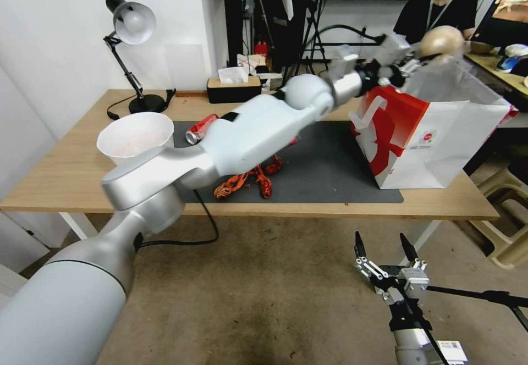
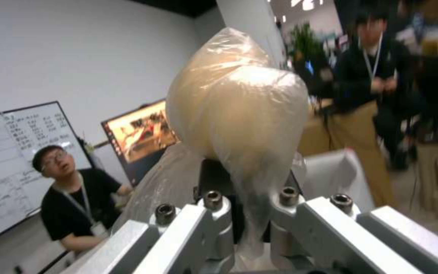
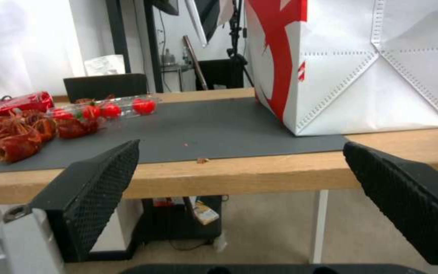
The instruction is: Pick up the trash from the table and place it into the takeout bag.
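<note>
Silver-white arm (image 1: pixel 242 134) (perhaps matte), black jaws.

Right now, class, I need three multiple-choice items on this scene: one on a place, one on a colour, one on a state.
1. Where is the left gripper?
A. above the takeout bag
B. beside the lamp
C. under the table

2. What colour is the soda can?
A. blue
B. red
C. green

3. How is the right gripper?
A. shut on a cup
B. open
C. shut on a shell

Answers: 1 A, it holds the small clear bag over the bag's mouth; 2 B, red, lying on its side; 3 B, fingers apart, nothing between.
</note>
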`<state>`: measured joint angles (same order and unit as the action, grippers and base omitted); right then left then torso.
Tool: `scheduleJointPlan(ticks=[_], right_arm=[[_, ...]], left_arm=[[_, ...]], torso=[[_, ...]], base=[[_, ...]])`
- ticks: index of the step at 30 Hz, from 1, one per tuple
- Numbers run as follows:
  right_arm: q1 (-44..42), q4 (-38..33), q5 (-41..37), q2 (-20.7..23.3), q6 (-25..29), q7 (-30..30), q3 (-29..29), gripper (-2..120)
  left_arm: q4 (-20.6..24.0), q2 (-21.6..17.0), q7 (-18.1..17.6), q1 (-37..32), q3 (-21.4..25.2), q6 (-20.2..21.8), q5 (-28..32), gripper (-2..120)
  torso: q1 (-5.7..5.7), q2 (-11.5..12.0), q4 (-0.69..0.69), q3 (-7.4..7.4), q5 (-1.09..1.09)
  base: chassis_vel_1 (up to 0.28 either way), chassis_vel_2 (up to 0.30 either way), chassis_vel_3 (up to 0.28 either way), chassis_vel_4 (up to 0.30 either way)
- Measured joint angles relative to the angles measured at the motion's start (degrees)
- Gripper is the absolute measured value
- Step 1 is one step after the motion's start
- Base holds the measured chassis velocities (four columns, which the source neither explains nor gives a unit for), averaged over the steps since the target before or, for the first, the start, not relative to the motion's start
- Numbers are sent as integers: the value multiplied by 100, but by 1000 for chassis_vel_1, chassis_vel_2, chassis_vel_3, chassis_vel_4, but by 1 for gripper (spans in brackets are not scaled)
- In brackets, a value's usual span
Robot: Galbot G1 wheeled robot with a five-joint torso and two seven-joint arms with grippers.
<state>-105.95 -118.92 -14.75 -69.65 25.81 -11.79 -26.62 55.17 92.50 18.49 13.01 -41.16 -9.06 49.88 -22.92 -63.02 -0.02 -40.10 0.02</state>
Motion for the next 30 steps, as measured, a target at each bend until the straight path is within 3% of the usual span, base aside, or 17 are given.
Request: scheduleJointPlan(ticks=[6,12,14,17,20,22,30], right_arm=[[-22,-7,-46,3,75,29,-10,100],[11,25,-77,8,93,50,-3,100],[23,32,-85,14,98,84,-2,100],[33,39,-92,16,108,110,0,100],[55,47,-98,10,112,135,12,100],[55,47,-97,8,112,137,13,100],[86,46,-98,4,99,137,22,100]], left_arm=[[-114,1,-498,169,-426,1,-770,2],[-90,-11,-651,288,-687,-40,-987,16],[-47,-16,-719,317,-770,-126,-991,28],[2,-17,-764,328,-805,-133,-990,34],[-2,-21,-782,369,-827,-147,-1069,51],[-9,-23,-788,383,-832,-151,-1082,54],[2,-28,-805,479,-887,-149,-1067,85]], torso=[[0,0,3,0,-1],[0,0,3,0,-1],[0,0,3,0,-2],[0,0,2,0,-2],[0,0,2,0,-2],[0,0,2,0,-2],[0,-1,1,0,-2]], base=[[0,0,0,0],[0,0,0,0],[0,0,0,0],[0,0,0,0],[0,0,0,0],[0,0,0,0],[0,0,0,0]])
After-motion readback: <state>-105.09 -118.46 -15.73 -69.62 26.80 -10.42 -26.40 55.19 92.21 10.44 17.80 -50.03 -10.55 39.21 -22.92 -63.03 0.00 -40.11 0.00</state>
